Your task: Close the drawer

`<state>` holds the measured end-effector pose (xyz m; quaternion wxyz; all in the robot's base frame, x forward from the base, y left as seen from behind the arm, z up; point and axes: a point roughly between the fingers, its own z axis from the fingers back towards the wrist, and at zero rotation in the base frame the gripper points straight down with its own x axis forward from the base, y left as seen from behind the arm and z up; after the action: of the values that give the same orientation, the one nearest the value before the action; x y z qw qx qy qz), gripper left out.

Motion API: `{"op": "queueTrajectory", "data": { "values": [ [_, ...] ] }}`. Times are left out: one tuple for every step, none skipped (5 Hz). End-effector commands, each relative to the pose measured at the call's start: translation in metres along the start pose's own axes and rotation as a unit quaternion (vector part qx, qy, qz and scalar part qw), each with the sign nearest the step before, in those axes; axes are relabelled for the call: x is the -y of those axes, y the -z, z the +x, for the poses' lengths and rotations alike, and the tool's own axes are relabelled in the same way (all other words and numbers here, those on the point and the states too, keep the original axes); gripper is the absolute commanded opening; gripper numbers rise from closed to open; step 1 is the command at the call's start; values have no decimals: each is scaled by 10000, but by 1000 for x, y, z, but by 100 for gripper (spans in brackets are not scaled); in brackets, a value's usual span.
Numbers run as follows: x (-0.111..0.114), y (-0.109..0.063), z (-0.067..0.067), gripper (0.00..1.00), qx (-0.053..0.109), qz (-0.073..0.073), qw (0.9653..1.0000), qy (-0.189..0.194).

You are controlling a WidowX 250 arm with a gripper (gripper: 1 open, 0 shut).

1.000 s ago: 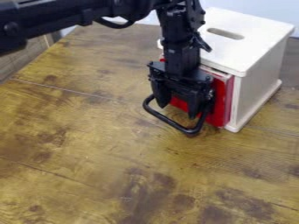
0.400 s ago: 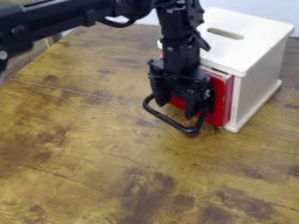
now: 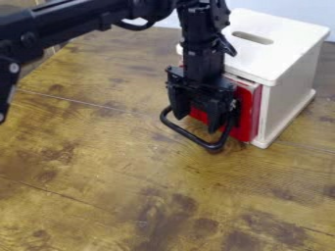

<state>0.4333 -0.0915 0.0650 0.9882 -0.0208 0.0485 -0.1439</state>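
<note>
One view serves, a fixed-looking camera set above the tabletop [image 3: 105, 162] and looking down at a slant. It faces across the wood toward the white cabinet [image 3: 281, 54], whose top and side both show, in the upper right. The distance is moderate: the cabinet fits, its top just below the upper edge, while bare wood fills the lower part. The arm [image 3: 78, 18] crosses the upper left, and with a single view, no overlap can be told.
</note>
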Motion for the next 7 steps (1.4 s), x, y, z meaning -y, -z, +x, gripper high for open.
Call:
{"op": "queueTrajectory", "data": {
  "values": [
    [5,29,-12,100,-493,-64,9968,-627],
    [15,13,-19,100,-447,-88,9931,-1081],
    [18,0,-28,100,-395,-100,9897,-1373],
    [21,-14,-34,100,-330,-131,9861,-1625],
    [28,-25,-37,100,-250,-199,9798,-1973],
    [34,-37,-40,100,-158,-249,9724,-2314],
    [40,-50,-44,100,-47,-304,9637,-2654]
  ]
}}
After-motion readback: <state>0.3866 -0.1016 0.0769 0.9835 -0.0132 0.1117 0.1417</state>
